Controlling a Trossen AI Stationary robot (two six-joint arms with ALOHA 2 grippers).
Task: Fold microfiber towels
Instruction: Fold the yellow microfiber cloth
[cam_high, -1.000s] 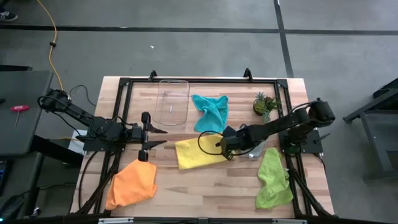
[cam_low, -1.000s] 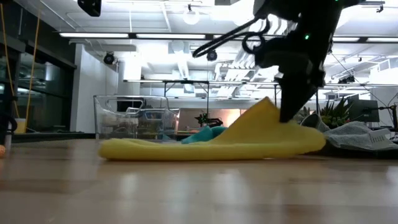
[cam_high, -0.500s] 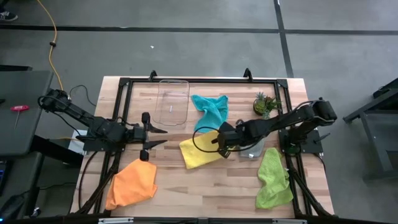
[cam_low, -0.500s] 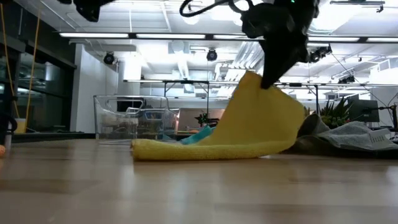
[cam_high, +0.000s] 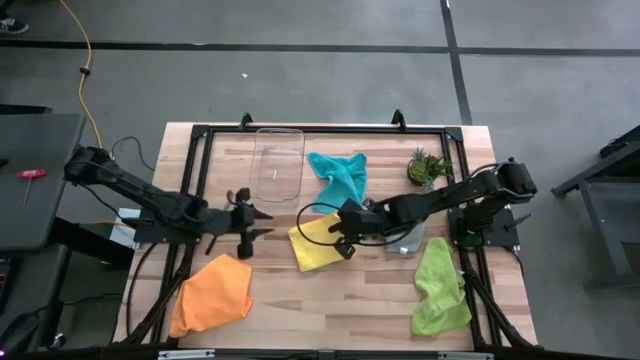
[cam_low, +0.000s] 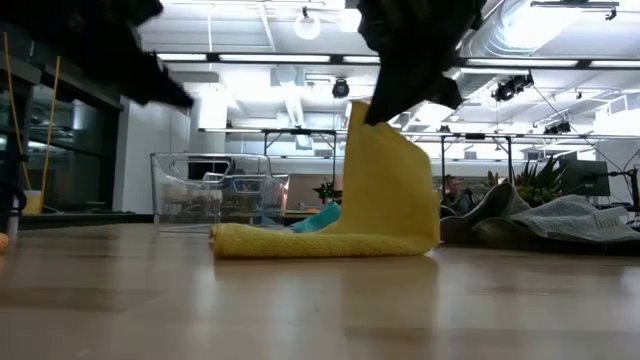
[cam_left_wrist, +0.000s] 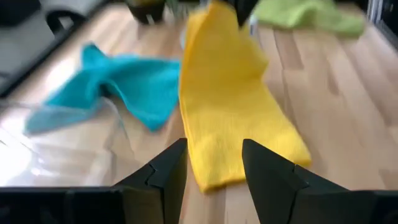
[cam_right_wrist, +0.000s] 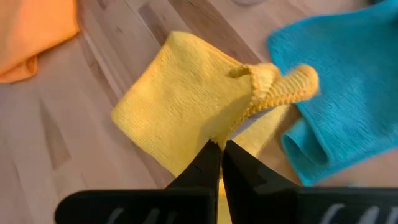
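Observation:
The yellow towel (cam_high: 318, 246) lies at the table's middle with its right part raised; it also shows in the low view (cam_low: 385, 190) and the left wrist view (cam_left_wrist: 230, 112). My right gripper (cam_high: 341, 226) is shut on it above its middle. My left gripper (cam_high: 256, 221) is open and empty, left of the yellow towel, its fingers pointing at it (cam_left_wrist: 214, 168). The teal-blue towel (cam_high: 340, 176) lies crumpled behind the yellow one. The orange towel (cam_high: 212, 293) lies at the near left, the lime green towel (cam_high: 440, 286) at the near right. The grey towel (cam_high: 405, 241) lies under my right arm. My right gripper pinches the yellow towel's raised edge (cam_right_wrist: 249, 115) between its two fingers, coming from above and from the table's right. The held part stands up steeply (cam_low: 385, 160) and bunches at the fingers. The towel's left part (cam_low: 290, 243) lies flat on the table.
A clear plastic tray (cam_high: 277, 163) stands at the far middle-left. A small potted plant (cam_high: 425, 167) stands at the far right. A black frame (cam_high: 200, 135) runs around the tabletop. Bare wood shows between the orange and lime green towels.
My right gripper has gone toward the table's left and up, carrying the yellow towel's right edge. That part has risen from a low slope to a steep flap over the towel's middle, while the left part has stayed on the table. My left gripper has come down and turned.

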